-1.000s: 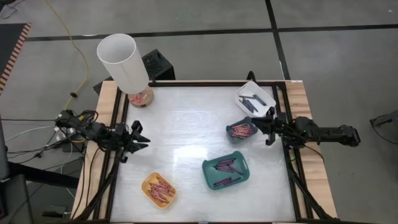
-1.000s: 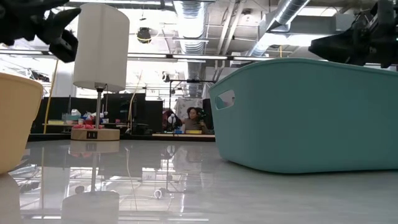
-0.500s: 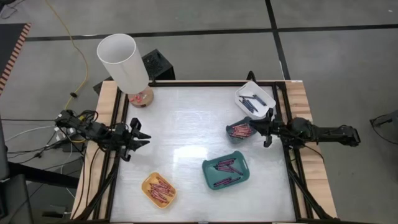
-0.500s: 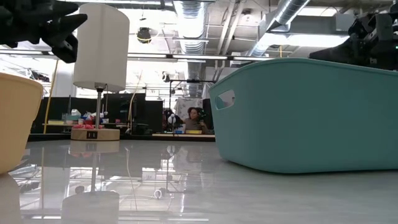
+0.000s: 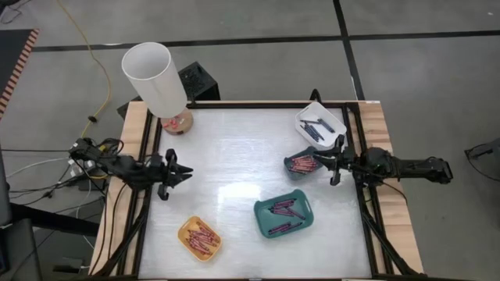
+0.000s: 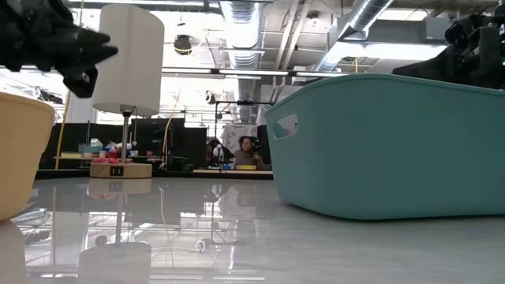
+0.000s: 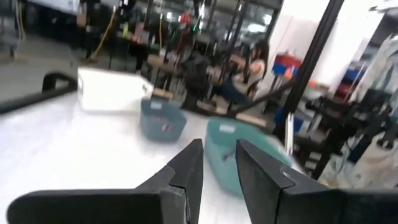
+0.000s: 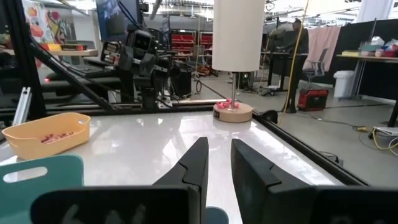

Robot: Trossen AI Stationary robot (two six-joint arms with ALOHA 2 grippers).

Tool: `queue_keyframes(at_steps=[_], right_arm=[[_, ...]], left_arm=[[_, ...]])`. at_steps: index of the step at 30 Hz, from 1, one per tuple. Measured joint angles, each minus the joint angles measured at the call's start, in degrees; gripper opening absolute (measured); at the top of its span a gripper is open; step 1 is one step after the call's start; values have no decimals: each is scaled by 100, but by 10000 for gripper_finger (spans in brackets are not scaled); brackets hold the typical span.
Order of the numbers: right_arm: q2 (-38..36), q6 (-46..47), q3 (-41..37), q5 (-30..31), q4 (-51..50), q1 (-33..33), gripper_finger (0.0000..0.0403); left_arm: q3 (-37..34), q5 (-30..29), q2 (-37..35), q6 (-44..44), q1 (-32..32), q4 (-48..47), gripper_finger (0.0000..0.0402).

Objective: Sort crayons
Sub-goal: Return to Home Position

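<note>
The left gripper [image 5: 181, 173] hangs above the left side of the table [image 5: 234, 148], pointing in toward its middle. In the left wrist view its fingers [image 7: 186, 171] stand a narrow gap apart with nothing between them. The low view shows this gripper [image 6: 83, 51] raised well off the tabletop, above the yellow tray [image 6: 20, 150].

The right gripper [image 5: 331, 165] hangs above the table's right side, facing the left one. Its fingers [image 8: 196, 162] are likewise only a narrow gap apart and empty. Its tips lie just beside the right rim of the blue-grey tray [image 5: 290, 161]; whether they overlap the rim cannot be told.

No crayon is held, and none lies loose on the table. The pink-red crayons [image 5: 304, 164] fill the blue-grey tray. Behind it, near the far right corner, the white tray [image 5: 315, 110] holds the dark crayons [image 5: 316, 127]. In front of the blue-grey tray, well apart from both grippers, the teal tray [image 5: 260, 212] holds the purple crayons [image 5: 283, 209]. The red crayons [image 5: 203, 236] lie in the yellow tray near the front left.

A lamp [image 5: 155, 76] stands at the far left corner. Beyond the table a person [image 6: 246, 150] sits in the room.
</note>
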State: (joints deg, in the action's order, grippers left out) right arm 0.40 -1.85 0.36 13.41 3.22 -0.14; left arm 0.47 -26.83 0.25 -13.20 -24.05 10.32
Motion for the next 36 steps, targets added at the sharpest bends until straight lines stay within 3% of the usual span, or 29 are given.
queue_keyframes(at_steps=[7,36], right_arm=[[0,-13,-2,0,-17,0,79],[0,-11,-7,0,-22,2,79]], left_arm=[[63,57,74,-60,-2,-743,85],[92,55,74,-58,-1,-832,85]])
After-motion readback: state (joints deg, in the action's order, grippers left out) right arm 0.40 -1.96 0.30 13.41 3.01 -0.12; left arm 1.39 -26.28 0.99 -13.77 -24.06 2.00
